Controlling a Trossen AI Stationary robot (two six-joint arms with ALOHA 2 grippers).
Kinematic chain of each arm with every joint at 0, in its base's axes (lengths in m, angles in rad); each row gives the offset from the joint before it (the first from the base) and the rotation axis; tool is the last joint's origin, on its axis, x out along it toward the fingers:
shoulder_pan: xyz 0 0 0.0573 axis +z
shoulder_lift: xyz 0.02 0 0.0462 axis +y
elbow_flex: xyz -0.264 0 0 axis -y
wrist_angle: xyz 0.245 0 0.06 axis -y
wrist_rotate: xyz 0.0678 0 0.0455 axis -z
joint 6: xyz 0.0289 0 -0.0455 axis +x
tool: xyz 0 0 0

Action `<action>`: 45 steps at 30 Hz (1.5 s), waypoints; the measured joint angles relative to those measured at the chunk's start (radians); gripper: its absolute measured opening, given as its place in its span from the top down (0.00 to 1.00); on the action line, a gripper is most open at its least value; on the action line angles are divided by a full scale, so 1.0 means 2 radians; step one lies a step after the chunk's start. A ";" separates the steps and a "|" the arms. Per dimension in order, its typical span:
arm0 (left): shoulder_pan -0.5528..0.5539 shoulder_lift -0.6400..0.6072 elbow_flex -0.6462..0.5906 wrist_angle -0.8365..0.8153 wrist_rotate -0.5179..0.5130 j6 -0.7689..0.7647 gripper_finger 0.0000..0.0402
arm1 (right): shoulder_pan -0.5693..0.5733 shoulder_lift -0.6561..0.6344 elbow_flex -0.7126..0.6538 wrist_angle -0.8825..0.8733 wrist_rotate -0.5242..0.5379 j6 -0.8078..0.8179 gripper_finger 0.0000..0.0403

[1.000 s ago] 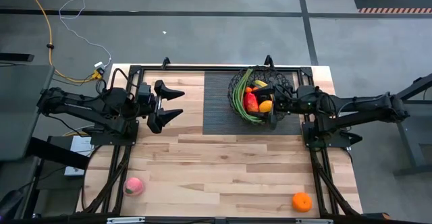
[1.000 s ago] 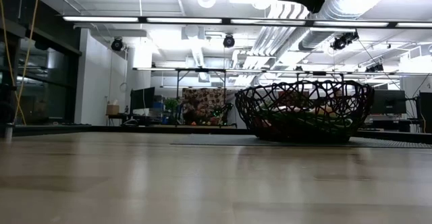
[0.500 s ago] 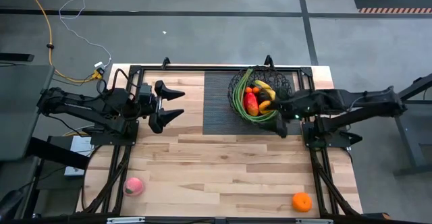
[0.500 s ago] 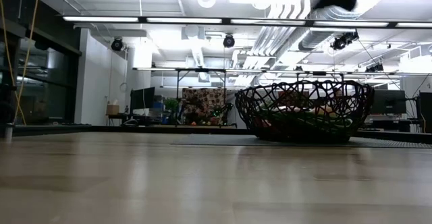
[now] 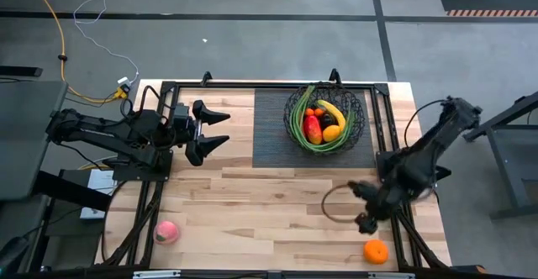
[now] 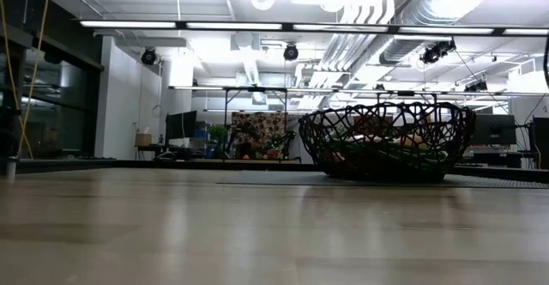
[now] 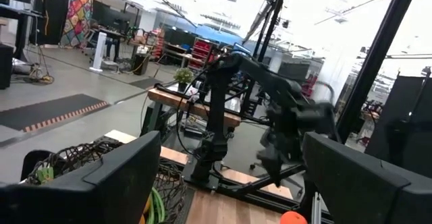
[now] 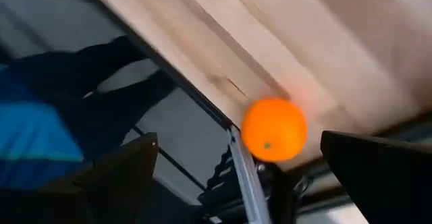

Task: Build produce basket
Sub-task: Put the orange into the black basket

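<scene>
- So my right gripper [image 5: 363,207] is hanging over the near-right part of the table [image 5: 277,203], jaws spread about as wide as they go, nothing in them.
- The thing that matters: the loose orange [image 5: 376,251] sits just near-side of that gripper, a touch to the right, close to the table's near edge. In my right wrist view the orange [image 8: 273,130] shows between my two fingers, so I'd say I'm lined up on it pretty well.
- It's round, so there's no long axis to fuss over; any approach angle should do.
- My left gripper [image 5: 212,131] is parked over the far-left of the table, also wide open and empty, well apart from the orange. So the right arm is clearly the closer one for this pick.
- The pink peach [image 5: 167,232] lies at the near-left corner, and that one looks more like a job for the left arm.
- The basket [image 5: 358,104] stands on the dark mat [image 5: 269,136] at the far side, to the far-left of my right gripper, already holding a banana [image 5: 333,111], a mango [image 5: 313,128], green stalks [image 5: 296,123] and more.
</scene>
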 joint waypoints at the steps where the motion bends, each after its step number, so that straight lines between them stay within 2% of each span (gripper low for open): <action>1: 0.000 0.000 0.000 0.000 0.000 0.000 0.13 | 0.011 0.016 0.000 0.003 -0.007 0.031 0.02; 4: 0.000 0.000 0.000 0.000 0.000 0.000 0.13 | 0.039 0.063 0.000 0.012 -0.044 0.097 0.02; 7: 0.000 0.000 0.000 0.000 0.004 0.000 0.13 | 0.057 0.109 -0.001 0.028 -0.081 0.128 0.02; 19: 0.000 0.000 0.000 0.000 0.009 -0.002 0.13 | 0.063 0.215 -0.001 0.069 -0.141 0.150 0.02; 24: 0.000 0.000 0.000 0.000 0.009 -0.002 0.13 | 0.063 0.245 -0.001 0.107 -0.149 0.146 0.02; 33: 0.000 0.000 0.000 0.000 0.010 -0.001 0.13 | 0.064 0.300 -0.001 0.109 -0.175 0.122 0.02; 41: 0.000 0.000 0.000 0.000 0.010 0.000 0.13 | 0.064 0.312 -0.001 0.114 -0.188 0.100 0.02; 45: 0.000 0.000 0.000 0.000 0.009 0.000 0.13 | 0.064 0.312 -0.001 0.113 -0.191 0.099 0.08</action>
